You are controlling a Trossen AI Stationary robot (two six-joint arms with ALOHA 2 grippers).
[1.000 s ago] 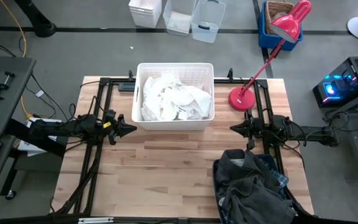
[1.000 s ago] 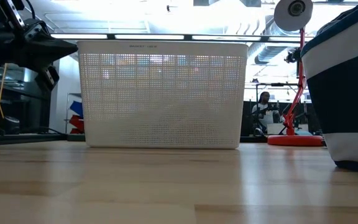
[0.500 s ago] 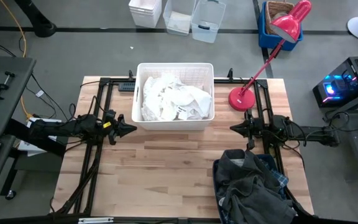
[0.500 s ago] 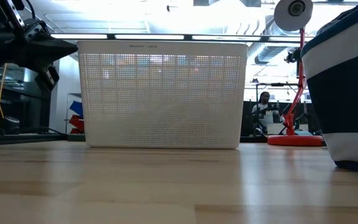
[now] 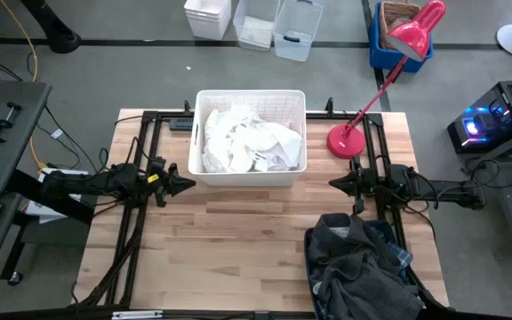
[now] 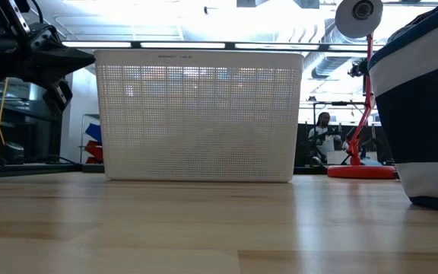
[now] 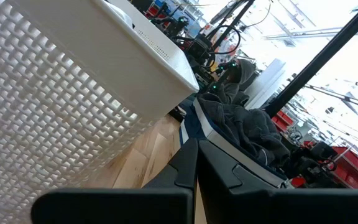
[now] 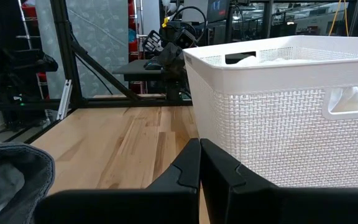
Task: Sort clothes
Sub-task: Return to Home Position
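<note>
White and cream clothes (image 5: 249,142) lie piled in the white basket (image 5: 204,174) at the table's far middle. Charcoal grey and plaid clothes (image 5: 358,267) fill the dark navy bin (image 5: 310,267) at the near right; they also show in the left wrist view (image 7: 241,121). My left gripper (image 5: 185,184) is shut and empty, left of the basket. My right gripper (image 5: 334,183) is shut and empty, right of the basket, beyond the bin.
A red desk lamp (image 5: 345,140) stands at the far right of the table, its head leaning out past the far edge. Black frame rails (image 5: 140,213) run along the left and right sides. Bare wood (image 5: 229,240) lies between the grippers and the near edge.
</note>
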